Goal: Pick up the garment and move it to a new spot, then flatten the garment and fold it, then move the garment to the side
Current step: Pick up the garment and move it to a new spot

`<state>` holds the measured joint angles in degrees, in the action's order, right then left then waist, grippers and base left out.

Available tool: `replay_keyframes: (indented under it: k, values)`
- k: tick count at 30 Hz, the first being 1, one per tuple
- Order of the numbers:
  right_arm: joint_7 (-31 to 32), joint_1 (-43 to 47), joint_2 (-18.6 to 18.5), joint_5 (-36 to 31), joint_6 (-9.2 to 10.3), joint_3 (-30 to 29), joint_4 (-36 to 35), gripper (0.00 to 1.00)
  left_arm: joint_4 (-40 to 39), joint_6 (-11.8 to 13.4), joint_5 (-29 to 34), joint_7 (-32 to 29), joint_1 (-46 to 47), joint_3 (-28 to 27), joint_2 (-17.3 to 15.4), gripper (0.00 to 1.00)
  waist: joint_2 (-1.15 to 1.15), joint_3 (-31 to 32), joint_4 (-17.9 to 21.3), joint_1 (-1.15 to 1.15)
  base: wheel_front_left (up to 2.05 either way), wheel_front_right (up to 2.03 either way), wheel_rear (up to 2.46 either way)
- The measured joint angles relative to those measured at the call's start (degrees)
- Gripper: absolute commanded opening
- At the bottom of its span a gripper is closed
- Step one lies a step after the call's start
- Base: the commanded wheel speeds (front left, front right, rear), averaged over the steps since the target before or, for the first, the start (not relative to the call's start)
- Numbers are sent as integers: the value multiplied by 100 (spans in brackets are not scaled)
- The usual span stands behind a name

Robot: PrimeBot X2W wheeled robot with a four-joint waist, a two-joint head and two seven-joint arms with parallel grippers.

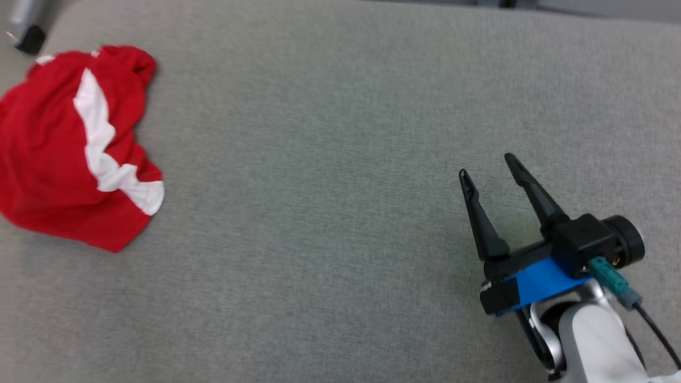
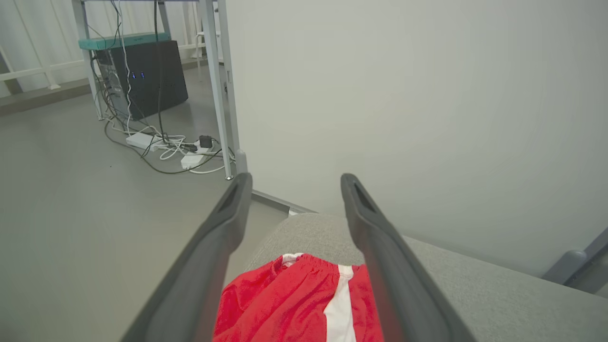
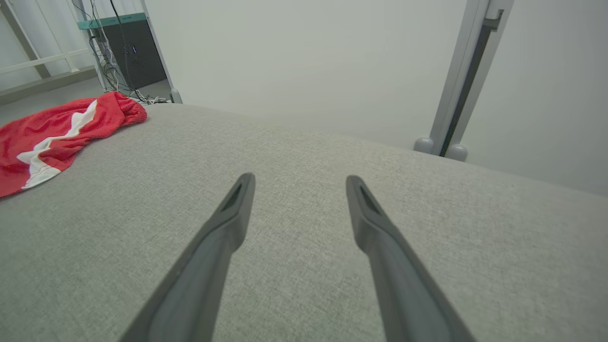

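Note:
The garment [image 1: 64, 149] is a crumpled red piece with a white stripe, lying at the far left of the grey cushioned surface [image 1: 330, 159]. In the left wrist view the garment [image 2: 294, 304] lies just below and ahead of my left gripper [image 2: 295, 183], which is open and holds nothing. At the lower right of the head view my right gripper [image 1: 488, 165] hovers open over bare grey fabric, far from the garment. The right wrist view puts the garment [image 3: 52, 137] at its far left, well away from my right gripper [image 3: 299, 183].
The grey surface ends near the garment, with floor beyond. A dark box [image 2: 147, 76] and tangled cables [image 2: 166, 147] lie on the floor by metal table legs. A white wall [image 3: 294, 61] and a grey post [image 3: 456, 80] stand behind the surface.

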<state>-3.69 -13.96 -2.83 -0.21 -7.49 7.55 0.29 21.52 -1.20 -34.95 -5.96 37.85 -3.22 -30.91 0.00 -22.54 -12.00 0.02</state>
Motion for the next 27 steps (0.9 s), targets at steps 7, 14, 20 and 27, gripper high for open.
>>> replay_keyframes:
  k: [7,14,20,27]
  values:
    - [249,-162,1,-259,0,-21,-549,100,1767,-341,-212,-415,531,237,59,100,0,-707,247,0,0,0,0]
    - [345,-168,0,-379,0,-70,-816,100,2974,-517,-376,-808,917,482,222,100,0,-1074,194,0,0,0,0]
    - [361,-169,0,-379,0,-63,-853,100,3449,-595,-555,-1203,1152,769,252,73,0,-1132,116,-1,0,0,0]
    - [355,-181,0,-378,0,-60,-822,100,3271,-622,-876,-1174,1141,1182,177,0,0,-1039,67,-2,0,0,0]
